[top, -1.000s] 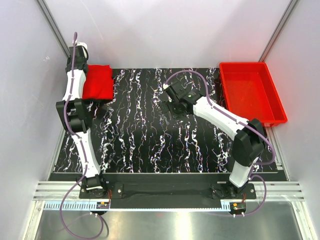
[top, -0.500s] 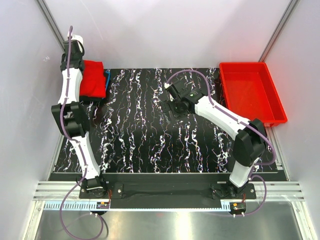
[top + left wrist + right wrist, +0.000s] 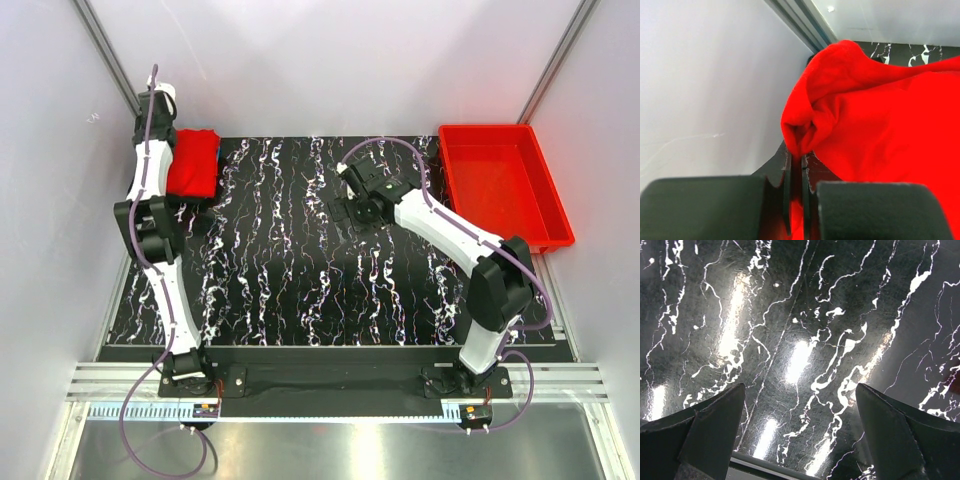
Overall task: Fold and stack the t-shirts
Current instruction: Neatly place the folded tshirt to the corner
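The bright red t-shirt (image 3: 192,164) lies folded at the table's far left corner; in the left wrist view its cloth (image 3: 880,130) fills the right side. My left gripper (image 3: 796,167) is shut on a bunched edge of the red t-shirt, close to the left wall; in the top view it sits by the shirt's left edge (image 3: 158,135). The black t-shirt with the blue edge is mostly hidden. My right gripper (image 3: 800,415) is open and empty above bare marbled table, near the table's far middle (image 3: 356,210).
A rigid red plastic bin (image 3: 500,185) stands at the far right, empty. The black marbled table (image 3: 300,280) lies between the arms. White walls close the left, back and right sides, with the left wall (image 3: 700,90) right beside my left gripper.
My left gripper shifted at the far left corner and the red t-shirt moved with it; the blue edge seen half a second ago is now mostly covered. My right arm drifted slightly right.
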`<control>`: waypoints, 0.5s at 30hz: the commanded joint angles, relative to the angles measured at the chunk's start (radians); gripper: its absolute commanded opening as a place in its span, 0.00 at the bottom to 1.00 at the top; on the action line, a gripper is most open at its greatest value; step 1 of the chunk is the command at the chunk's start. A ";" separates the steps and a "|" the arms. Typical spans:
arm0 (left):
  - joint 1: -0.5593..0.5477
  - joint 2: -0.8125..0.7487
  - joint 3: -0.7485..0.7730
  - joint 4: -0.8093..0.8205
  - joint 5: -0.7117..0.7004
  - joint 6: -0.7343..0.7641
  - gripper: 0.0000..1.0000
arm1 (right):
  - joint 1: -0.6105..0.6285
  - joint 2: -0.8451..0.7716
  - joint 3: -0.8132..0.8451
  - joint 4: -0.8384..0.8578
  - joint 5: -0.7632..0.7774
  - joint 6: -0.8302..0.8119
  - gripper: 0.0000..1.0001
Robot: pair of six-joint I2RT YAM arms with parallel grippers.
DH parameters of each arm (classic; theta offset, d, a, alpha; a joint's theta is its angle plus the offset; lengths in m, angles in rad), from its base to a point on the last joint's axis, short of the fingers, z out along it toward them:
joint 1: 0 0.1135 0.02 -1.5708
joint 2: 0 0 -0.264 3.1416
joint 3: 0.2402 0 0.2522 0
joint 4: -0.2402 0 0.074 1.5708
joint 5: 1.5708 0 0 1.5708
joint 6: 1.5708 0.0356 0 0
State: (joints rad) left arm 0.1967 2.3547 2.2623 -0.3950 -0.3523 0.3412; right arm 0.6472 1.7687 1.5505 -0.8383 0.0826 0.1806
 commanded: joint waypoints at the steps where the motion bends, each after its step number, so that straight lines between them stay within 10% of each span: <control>1: 0.015 0.040 0.071 0.114 -0.025 0.027 0.00 | -0.014 0.017 0.034 -0.016 -0.024 0.008 1.00; 15: 0.087 0.129 0.160 0.166 0.041 -0.002 0.00 | -0.049 0.070 0.045 -0.027 -0.080 0.048 1.00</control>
State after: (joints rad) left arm 0.2485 2.4886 2.3421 -0.3199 -0.3496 0.3611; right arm 0.6052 1.8256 1.5520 -0.8631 0.0322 0.2085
